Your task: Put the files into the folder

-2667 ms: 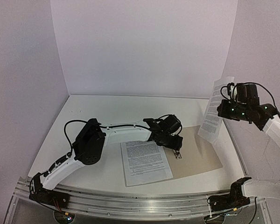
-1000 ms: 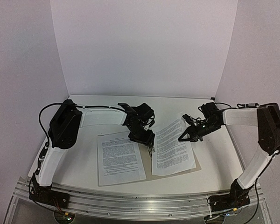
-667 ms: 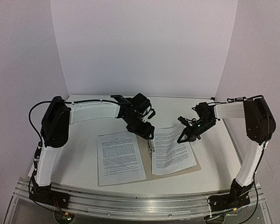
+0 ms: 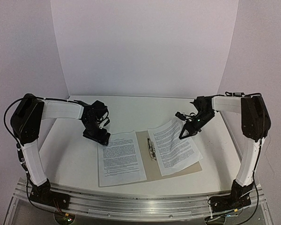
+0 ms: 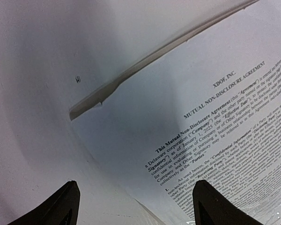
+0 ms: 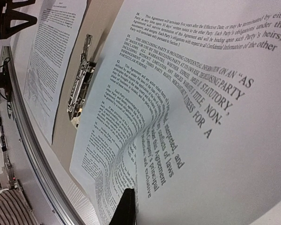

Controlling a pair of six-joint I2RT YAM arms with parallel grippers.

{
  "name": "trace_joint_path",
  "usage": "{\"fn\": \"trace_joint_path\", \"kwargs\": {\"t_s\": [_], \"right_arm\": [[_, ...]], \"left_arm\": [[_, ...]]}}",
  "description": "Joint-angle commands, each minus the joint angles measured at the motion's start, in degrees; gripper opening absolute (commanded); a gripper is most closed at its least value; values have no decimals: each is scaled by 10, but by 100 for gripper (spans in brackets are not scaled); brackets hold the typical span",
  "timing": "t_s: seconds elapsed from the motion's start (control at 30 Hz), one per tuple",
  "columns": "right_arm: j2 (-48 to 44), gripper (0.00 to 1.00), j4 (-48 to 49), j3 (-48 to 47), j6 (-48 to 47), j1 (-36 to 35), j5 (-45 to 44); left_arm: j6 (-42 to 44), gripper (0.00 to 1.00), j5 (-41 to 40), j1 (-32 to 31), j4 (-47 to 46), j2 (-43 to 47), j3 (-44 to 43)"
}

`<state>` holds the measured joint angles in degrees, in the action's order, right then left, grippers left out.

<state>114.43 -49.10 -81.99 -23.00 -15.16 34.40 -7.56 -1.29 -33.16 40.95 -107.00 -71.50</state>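
Files [image 4: 119,159] are lying on the open folder [image 4: 141,165]. My right gripper [image 4: 184,133] is pinching the right sheet [image 4: 175,149]; my left gripper [image 4: 98,138] is gaping wide, empty.

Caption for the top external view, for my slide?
Right gripper holds the right sheet over the open folder; left gripper, open, by the left sheet.

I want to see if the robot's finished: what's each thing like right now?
folder, open flat
left sheet, flat on folder's left half
right sheet, on folder's right half, buckled at its pinched edge
left claw, open, holding nothing
right claw, shut on right sheet
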Motion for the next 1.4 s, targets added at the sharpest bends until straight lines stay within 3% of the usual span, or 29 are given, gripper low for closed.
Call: {"fn": "trace_joint_path", "kwargs": {"t_s": [0.0, 0.6, 0.83, 1.1, 1.3, 1.37], "right_arm": [[-18, 3, -24, 7, -23, -4, 44], [-9, 1, 27, 39, 58, -5, 98], [-7, 6, 29, 47, 66, -5, 78], [3, 36, 26, 24, 78, -5, 37], [-2, 53, 20, 32, 107, -4, -4], [-7, 71, 19, 33, 119, -6, -20]], "left_arm": [[-13, 84, 26, 1, -19, 30, 11], [-19, 84, 42, 1, -26, 28, 29], [-18, 84, 46, 1, -24, 26, 22], [-20, 84, 54, 1, -23, 23, 23], [-20, 84, 55, 1, -23, 24, 22], [-20, 84, 58, 1, -23, 23, 21]]}}
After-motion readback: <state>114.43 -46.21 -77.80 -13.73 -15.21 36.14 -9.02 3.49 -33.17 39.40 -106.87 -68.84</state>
